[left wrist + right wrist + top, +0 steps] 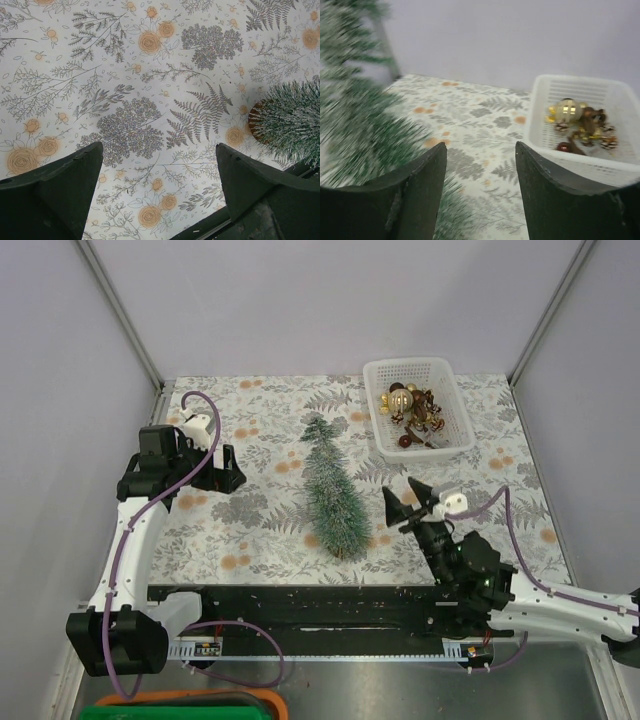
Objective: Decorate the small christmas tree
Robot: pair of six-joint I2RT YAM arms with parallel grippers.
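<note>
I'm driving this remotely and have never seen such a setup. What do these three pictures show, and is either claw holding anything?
Two robot arms are bolted at the near edge of a table covered in a floral print. The wide picture looks down from above and behind them; the other two come from a camera on each wrist, the dark wedges being that arm's own fingers. The left gripper and right gripper are both open and hold nothing. Between them the small christmas tree stands upright, tip pointing up. A white basket of gold and brown ornaments sits at the far right.
</note>
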